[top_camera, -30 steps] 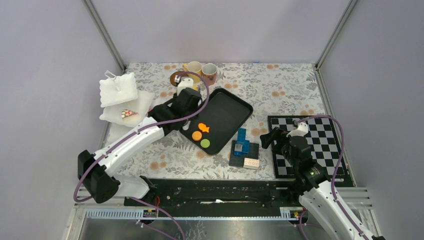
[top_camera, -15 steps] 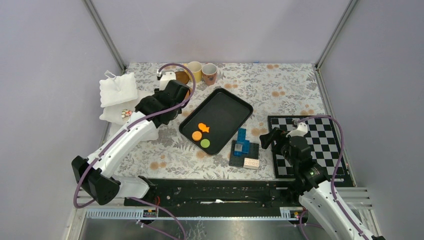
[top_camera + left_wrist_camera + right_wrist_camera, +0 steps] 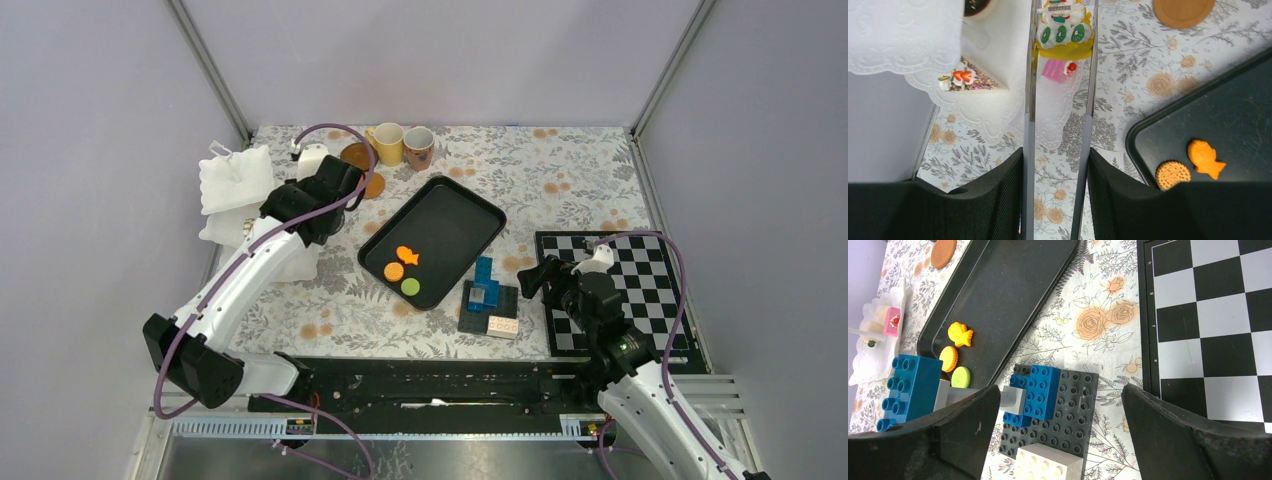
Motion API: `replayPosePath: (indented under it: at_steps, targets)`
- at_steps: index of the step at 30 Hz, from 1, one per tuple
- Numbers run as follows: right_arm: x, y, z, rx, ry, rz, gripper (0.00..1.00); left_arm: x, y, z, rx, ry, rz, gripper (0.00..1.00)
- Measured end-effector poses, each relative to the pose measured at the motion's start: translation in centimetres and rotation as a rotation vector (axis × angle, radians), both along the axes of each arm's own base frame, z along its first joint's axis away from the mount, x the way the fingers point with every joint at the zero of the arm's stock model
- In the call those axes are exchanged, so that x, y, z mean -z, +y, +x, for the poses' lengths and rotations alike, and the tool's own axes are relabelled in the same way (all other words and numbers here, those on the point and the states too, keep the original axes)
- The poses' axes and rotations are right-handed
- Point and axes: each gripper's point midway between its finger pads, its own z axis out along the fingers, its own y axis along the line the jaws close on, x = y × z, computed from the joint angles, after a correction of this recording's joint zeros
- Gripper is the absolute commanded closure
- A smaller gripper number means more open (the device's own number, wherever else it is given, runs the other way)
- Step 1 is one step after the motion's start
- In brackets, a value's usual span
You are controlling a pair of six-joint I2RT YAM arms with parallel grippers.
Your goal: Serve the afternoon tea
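In the left wrist view the kiwi cake (image 3: 1063,31), donut (image 3: 979,5) and coaster (image 3: 1182,10) were cut off by the top edge, and the round cookie (image 3: 1172,174) was partly covered by the left fingers (image 3: 1128,200). The near ends of the tongs (image 3: 1028,90) were lost between those fingers. From above, the doily (image 3: 218,232) was partly hidden under the left arm (image 3: 262,265).

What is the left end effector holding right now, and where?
The left end effector clamps the metal tongs across both arms; their tips flank a kiwi-topped cake.
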Motion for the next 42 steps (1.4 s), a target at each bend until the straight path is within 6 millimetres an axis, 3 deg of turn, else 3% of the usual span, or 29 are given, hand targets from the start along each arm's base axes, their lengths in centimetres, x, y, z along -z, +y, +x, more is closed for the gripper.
replayPosePath:
  at_steps: [14, 21, 26, 42]
  targets:
    - [0.2, 0.0, 0.0, -0.002, 0.002, 0.000, 0.02, 1.1, 3.2, 2.0, -0.121, 0.024, 0.115, 1.00]
    - [0.3, 0.1, 0.0, -0.003, 0.008, -0.003, 0.02, 0.8, 4.0, 2.2, -0.151, -0.001, 0.142, 0.98]
    - [0.4, 0.1, 0.1, -0.003, 0.006, -0.002, 0.02, 2.0, 4.9, 2.0, -0.173, 0.020, 0.167, 0.95]
    - [0.4, 0.1, 0.1, -0.003, 0.005, -0.001, 0.02, 4.0, 6.2, 2.1, -0.201, 0.047, 0.176, 0.61]
